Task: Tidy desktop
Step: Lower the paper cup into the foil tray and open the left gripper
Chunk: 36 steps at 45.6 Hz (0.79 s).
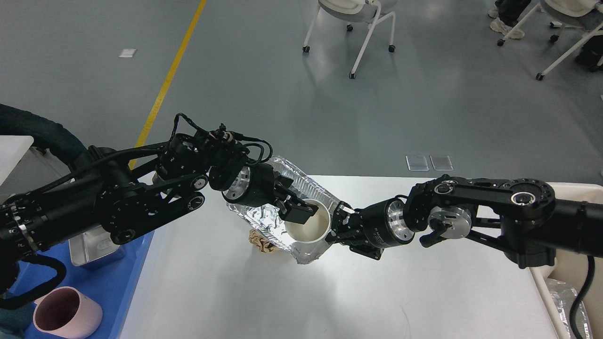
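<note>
The desktop (330, 292) is the wide white surface that fills the lower middle of the head view, and most of it is bare. Near its far left part stands a crumpled foil tray (301, 188), tilted, with a white cup (308, 226) inside it. The left gripper (297, 210) reaches over the tray, and its fingers are closed on the rim of the white cup. The right gripper (340, 225) comes from the right and its fingers hold the edge of the foil tray. A brown crumpled paper (262, 245) lies on the surface just beside the tray. On the left, a blue tray (113, 282) carries a pink cup (66, 313) and a metal box (94, 249).
</note>
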Each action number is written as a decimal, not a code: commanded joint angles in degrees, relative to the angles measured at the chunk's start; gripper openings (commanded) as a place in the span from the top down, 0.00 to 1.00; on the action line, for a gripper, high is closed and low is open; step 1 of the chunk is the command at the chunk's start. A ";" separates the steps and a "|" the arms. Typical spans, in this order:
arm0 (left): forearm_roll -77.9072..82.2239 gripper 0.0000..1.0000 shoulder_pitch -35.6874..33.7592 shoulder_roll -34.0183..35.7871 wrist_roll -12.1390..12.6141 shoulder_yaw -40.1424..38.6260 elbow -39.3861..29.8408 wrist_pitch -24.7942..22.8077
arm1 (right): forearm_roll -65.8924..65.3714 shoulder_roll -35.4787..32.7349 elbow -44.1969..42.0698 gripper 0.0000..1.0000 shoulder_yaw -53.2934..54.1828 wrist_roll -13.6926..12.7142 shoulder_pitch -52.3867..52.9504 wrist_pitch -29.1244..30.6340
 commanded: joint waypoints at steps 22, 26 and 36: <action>-0.89 0.08 -0.11 -0.87 2.58 -1.12 2.96 4.39 | -0.02 0.51 0.08 1.00 0.08 0.00 -0.35 -0.24; -1.95 0.07 -0.20 -0.78 2.41 -1.47 2.96 4.39 | -0.02 0.60 0.08 1.00 0.00 0.00 -0.27 -0.24; -3.97 0.03 -0.55 -0.08 1.88 -1.56 2.87 4.39 | -0.02 0.95 -0.01 1.00 -0.09 0.00 -0.35 -1.12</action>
